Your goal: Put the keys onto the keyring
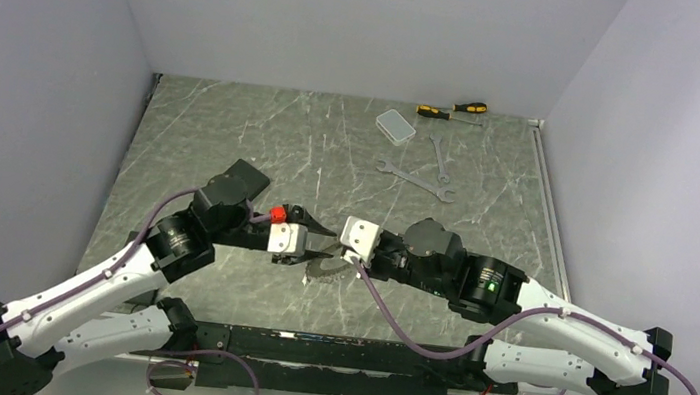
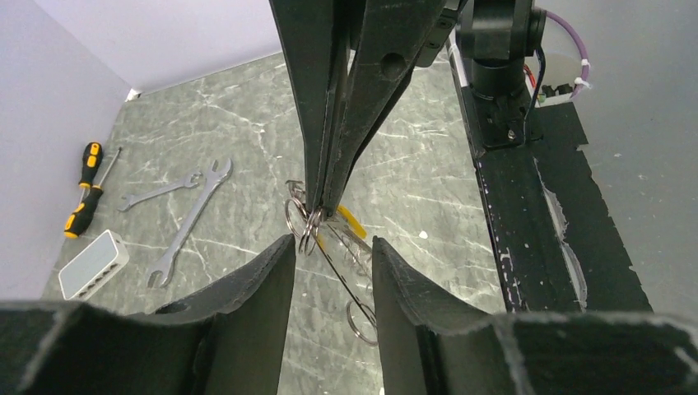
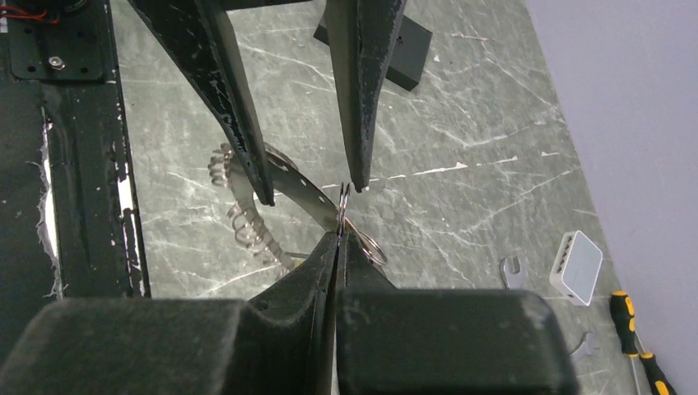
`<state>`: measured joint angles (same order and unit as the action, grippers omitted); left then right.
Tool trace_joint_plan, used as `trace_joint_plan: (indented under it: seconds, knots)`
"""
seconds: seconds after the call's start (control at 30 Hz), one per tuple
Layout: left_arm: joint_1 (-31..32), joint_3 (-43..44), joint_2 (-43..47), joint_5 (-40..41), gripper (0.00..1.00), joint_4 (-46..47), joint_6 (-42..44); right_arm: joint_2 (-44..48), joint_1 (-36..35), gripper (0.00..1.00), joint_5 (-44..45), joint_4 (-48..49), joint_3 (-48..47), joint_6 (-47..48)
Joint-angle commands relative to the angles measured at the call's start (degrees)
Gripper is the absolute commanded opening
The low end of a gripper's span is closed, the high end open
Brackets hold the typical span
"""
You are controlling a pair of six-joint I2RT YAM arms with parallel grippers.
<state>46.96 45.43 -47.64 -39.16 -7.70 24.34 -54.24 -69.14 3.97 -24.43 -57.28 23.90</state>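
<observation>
The whole job sits in the narrow gap where the two arms meet nose to nose over the near middle of the surface [image 1: 233, 133]. The right end effector [image 3: 338, 240] is pinched closed on a small ring [image 2: 306, 224] at the top of the bunch. The keyring [image 1: 325, 268], with its silver keys [image 3: 239, 210], trails down and away from that pinch, toward the robot's base. The left end effector [image 2: 333, 240] faces it with its fingers spread open, gripping nothing. In its own wrist view the pinched ring lies dead ahead, just beyond and between its fingertips, so the left arm is the free one and as near as it can be. From the pinch point a thin wire runs slanting toward the left arm's right-hand finger, and that slant is the bunch's long axis. A yellow-headed key [image 2: 350, 218] lies just beside the right arm's tips, on the side toward the base. I cannot tell whether it is already threaded on. The next move probably depends on the left fingers closing on a loop without knocking the held ring askew. The only container, a clear plastic box [image 1: 396, 126], lies well apart at the far edge near the screwdrivers [image 1: 452, 110] and wrenches [image 1: 416, 177]. Its lid looks shut and its contents cannot be made out.
</observation>
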Motion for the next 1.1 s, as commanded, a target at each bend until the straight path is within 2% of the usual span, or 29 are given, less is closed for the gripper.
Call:
trace_joint_plan:
  seconds: [0.0, 0.57, 0.8, 1.07]
  knots:
    - [0.1, 3.3, -1.6, -3.5, 0.44, -0.8, 3.1, 1.7, 0.1, 0.00, -1.3, 1.9, -2.1, 0.5]
    - [0.1, 4.1, -3.6, -5.0, 0.28, 0.8, 3.4, 1.3, 0.1, 0.00, -2.8, 2.7, -1.0, -0.3]
    - [0.1, 4.6, -4.0, -5.7, 0.19, 1.2, 3.3, 1.3, 0.1, 0.00, -2.8, 2.5, -1.1, -0.3]
    - [0.1, 5.1, -4.4, -6.0, 0.18, 1.1, 3.3, 1.2, 0.1, 0.00, -3.0, 2.5, -1.1, -0.3]
